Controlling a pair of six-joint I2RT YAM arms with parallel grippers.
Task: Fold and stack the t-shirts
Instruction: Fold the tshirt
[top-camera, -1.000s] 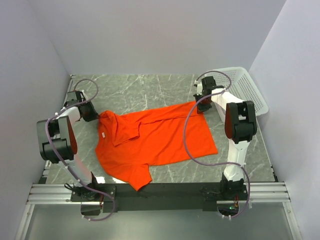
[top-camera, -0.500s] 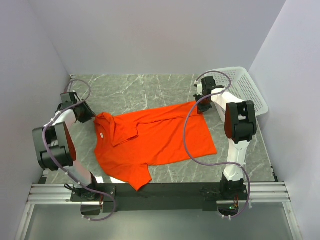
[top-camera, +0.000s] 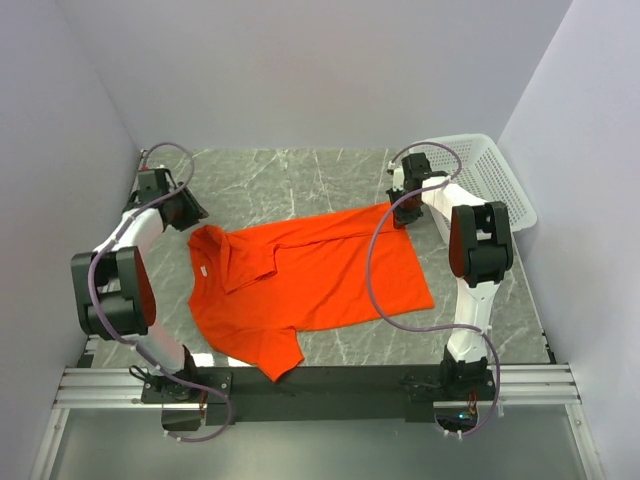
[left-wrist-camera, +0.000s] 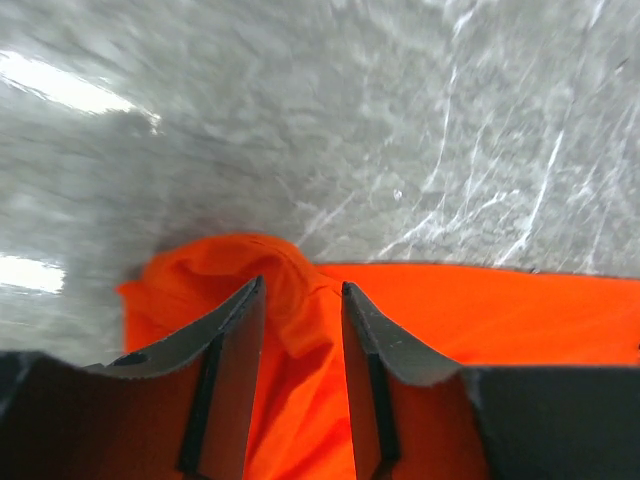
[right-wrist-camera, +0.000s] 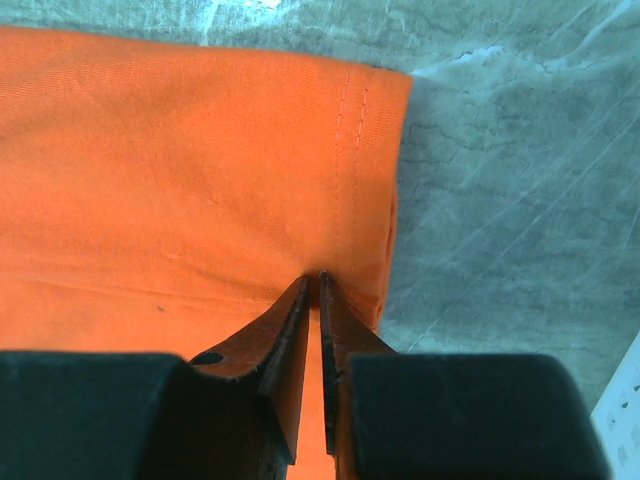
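- Now, your orange-red t-shirt (top-camera: 320, 275) lies spread out on the grey table (top-camera: 280, 180), in the middle of the top view. It is a bit rumpled on its left side.
- Your left end effector (left-wrist-camera: 300, 292) is at the t-shirt's left tip. Its jaws stand a little apart, with nothing between them.
- Your right end effector (right-wrist-camera: 320, 280) is at the t-shirt's upper right corner. Its jaws are nearly together and pinch the cloth beside the stitched hem.
- A white basket (top-camera: 495, 180) stands at the upper right of the frame.
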